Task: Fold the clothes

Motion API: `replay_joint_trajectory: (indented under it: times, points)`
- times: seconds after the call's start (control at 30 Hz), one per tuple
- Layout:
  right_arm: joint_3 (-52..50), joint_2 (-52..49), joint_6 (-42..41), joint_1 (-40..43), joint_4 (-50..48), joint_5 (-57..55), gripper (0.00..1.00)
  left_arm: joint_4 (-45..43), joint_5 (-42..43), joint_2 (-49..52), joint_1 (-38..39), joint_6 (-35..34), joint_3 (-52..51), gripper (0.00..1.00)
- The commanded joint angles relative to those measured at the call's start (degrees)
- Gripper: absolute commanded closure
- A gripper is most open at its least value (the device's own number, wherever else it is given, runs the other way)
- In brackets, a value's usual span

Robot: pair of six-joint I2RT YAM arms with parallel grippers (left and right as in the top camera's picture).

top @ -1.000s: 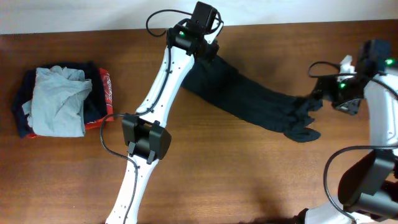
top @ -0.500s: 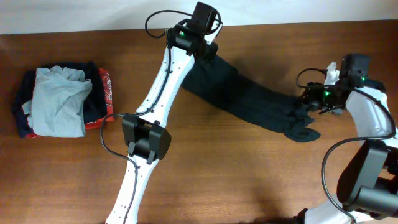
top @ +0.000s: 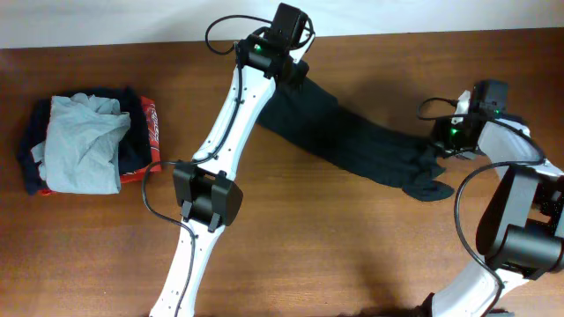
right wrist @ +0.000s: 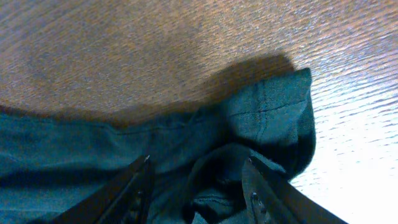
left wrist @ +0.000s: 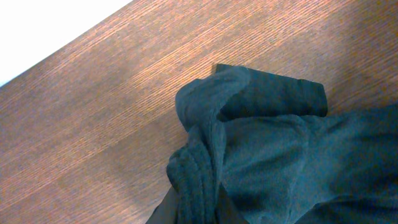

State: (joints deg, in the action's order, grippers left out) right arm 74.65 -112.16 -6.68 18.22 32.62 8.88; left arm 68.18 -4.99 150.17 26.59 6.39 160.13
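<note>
The black T-shirt [top: 352, 141] lies stretched in a long band across the wooden table [top: 335, 246], from the back middle to the right. My left gripper [top: 293, 75] is shut on a bunched fold of the shirt [left wrist: 249, 149] at its back end. My right gripper [top: 443, 143] is open, low over the crumpled right end of the shirt [right wrist: 186, 162], with cloth between its fingers. The tiny white logo does not show.
A pile with a light grey garment [top: 84, 145] on navy and red-orange garments [top: 145, 132] sits at the left of the table. The table's back edge meets a white wall [top: 132, 22].
My right gripper has moved left and down from beside the shirt's right end to over it. The left gripper and the shirt have stayed in place.
</note>
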Motion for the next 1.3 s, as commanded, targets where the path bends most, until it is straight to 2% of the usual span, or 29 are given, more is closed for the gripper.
replay_joint_trajectory:
  times: [0.0,0.13,0.2,0.23,0.27,0.37,0.53,0.73,0.87,1.0,1.13,1.27]
  points:
    - [-0.5,-2.5,-0.9,-0.2,-0.1,-0.5,0.53,0.3,-0.8,-0.1,-0.3,-0.8,0.6,0.92]
    - [-0.5,-2.7,-0.9,-0.2,-0.6,-0.5,0.64,0.2,-0.9,-0.1,-0.3,-0.8,0.6,0.92]
    - [-0.4,-2.7,-0.9,-0.2,-1.1,-0.5,0.77,0.2,-0.9,-0.1,-0.3,-0.8,0.6,0.92]
    - [-0.2,-2.6,-0.9,-0.2,-1.2,-0.5,0.89,0.2,-0.9,-0.1,-0.3,-0.8,0.6,0.92]
    - [0.6,-2.6,-0.9,-0.2,-0.6,-0.5,0.96,0.2,-0.9,-0.1,-0.3,-0.7,0.6,0.97]
    - [4.9,-2.4,-0.9,-0.2,3.3,-0.5,0.96,-0.2,-1.1,-0.6,-0.3,-0.7,0.7,0.99]
    - [18.9,-1.3,-0.7,-0.2,16.0,-0.5,0.96,-0.1,-4.3,-3.2,-0.8,-0.8,3.9,0.99]
    - [44.2,-0.6,0.5,-0.2,38.9,-0.5,0.96,5.0,-4.0,-9.6,-3.7,-4.3,9.2,0.98]
    - [55.2,-0.6,0.9,-0.2,48.6,0.8,0.96,8.9,-3.8,-14.3,-5.5,-4.3,9.2,0.87]
    - [63.1,0.2,2.0,-0.2,55.1,3.4,0.96,12.4,-3.8,-19.1,-6.8,-4.3,9.2,0.70]
    - [68.2,2.7,2.9,-0.2,59.3,3.7,0.96,13.9,-3.9,-23.8,-7.3,-4.2,9.2,0.63]
    - [69.3,6.0,3.5,-0.2,61.6,4.2,0.96,15.5,-3.8,-27.4,-7.3,-4.2,9.2,0.62]
